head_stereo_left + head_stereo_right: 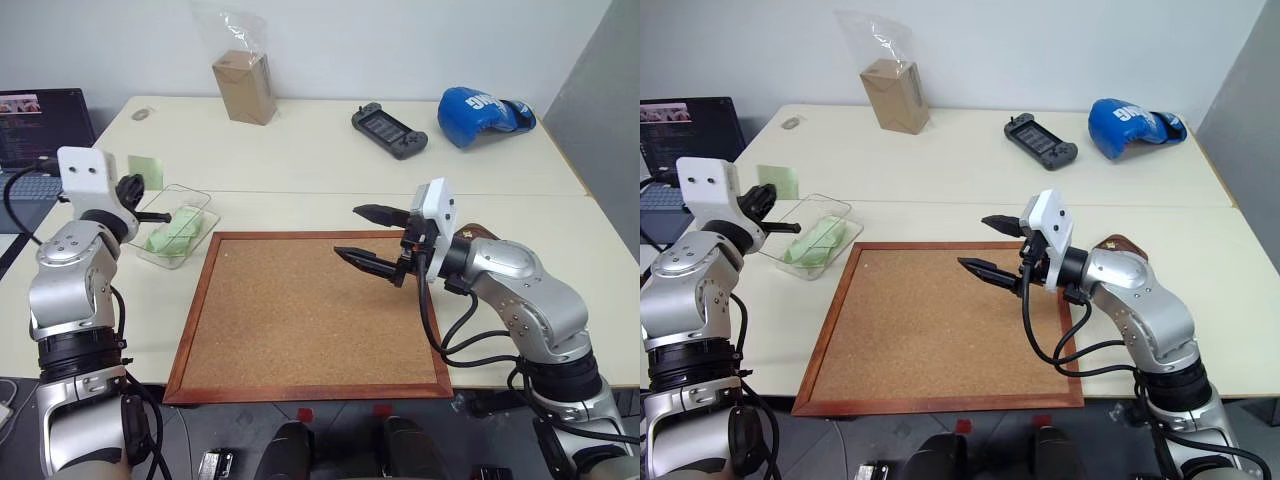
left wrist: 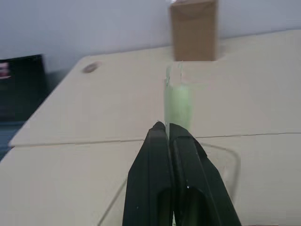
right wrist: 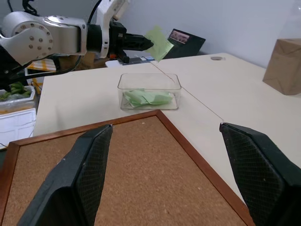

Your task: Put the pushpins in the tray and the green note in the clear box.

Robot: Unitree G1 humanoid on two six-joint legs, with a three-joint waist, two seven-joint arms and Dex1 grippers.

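Head views: left hand (image 1: 160, 215) raised level above the near rim of the clear box (image 1: 178, 226), fingers pressed together on the green note (image 1: 146, 171), which stands upright past the fingertips. Right hand (image 1: 985, 245) level over the corkboard (image 1: 310, 315), pointing toward the robot's left, fingers spread wide, nothing between them. Tray (image 1: 1122, 244) mostly hidden behind the right wrist (just a brown edge showing). Pushpins too small to make out. Farther back on the surface (image 1: 320, 160): bagged carton (image 1: 246, 86), game controller (image 1: 389, 130), blue glove (image 1: 484, 111).

Left wrist view: note seen edge-on, blurred, pinched at the closed tips.

Right wrist view: spread fingers (image 3: 80, 174) framing box with crumpled green papers (image 3: 146, 98) inside
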